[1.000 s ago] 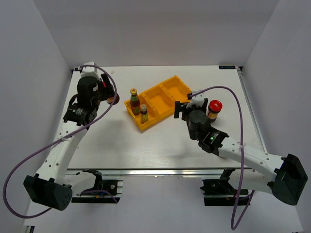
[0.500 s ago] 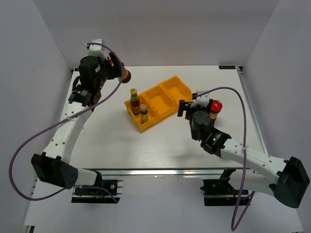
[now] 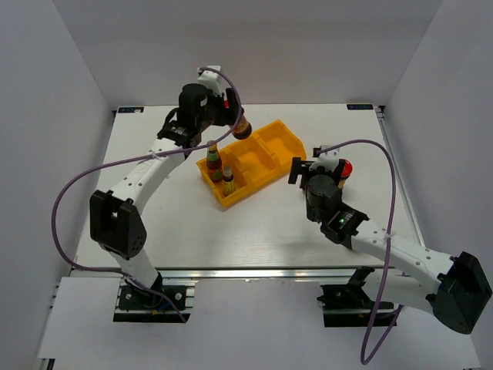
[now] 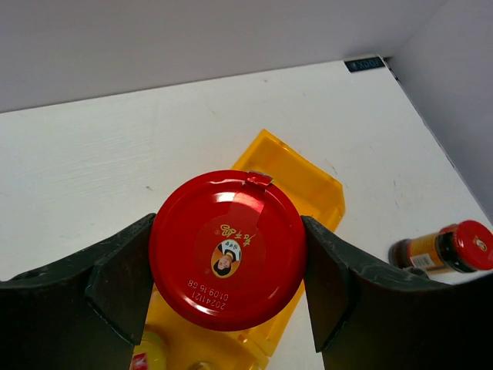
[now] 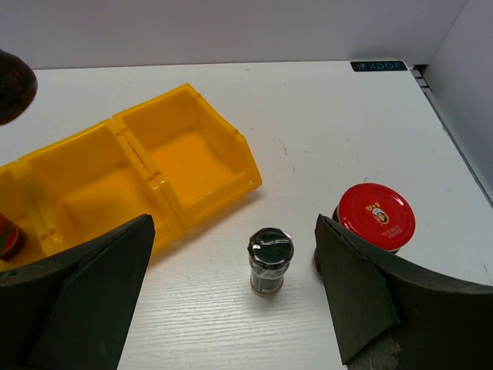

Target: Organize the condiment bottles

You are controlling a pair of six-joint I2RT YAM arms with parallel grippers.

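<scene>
My left gripper (image 3: 236, 123) is shut on a red-lidded dark jar (image 3: 242, 129) and holds it in the air over the far part of the yellow tray (image 3: 266, 146). In the left wrist view the fingers clamp the red lid (image 4: 227, 260) from both sides. A yellow-capped red-labelled bottle (image 3: 212, 158) and a slim yellow-capped bottle (image 3: 228, 182) stand in the tray's left compartment. My right gripper (image 3: 308, 165) is open above a dark-lidded jar (image 5: 270, 259) standing on the table, with the jar between its fingers and untouched. A second red-lidded jar (image 5: 376, 217) stands just right of it. The pink-lidded shaker is out of view.
The tray's middle (image 5: 92, 196) and right (image 5: 185, 154) compartments hold nothing. The table's far edge and the back wall lie beyond the tray. The right side wall is close to the second red-lidded jar (image 3: 341, 169).
My left arm has swung from the far left corner to the right, carrying the red-lidded jar over the tray. My right gripper has shifted slightly right, toward the dark-lidded jar.
</scene>
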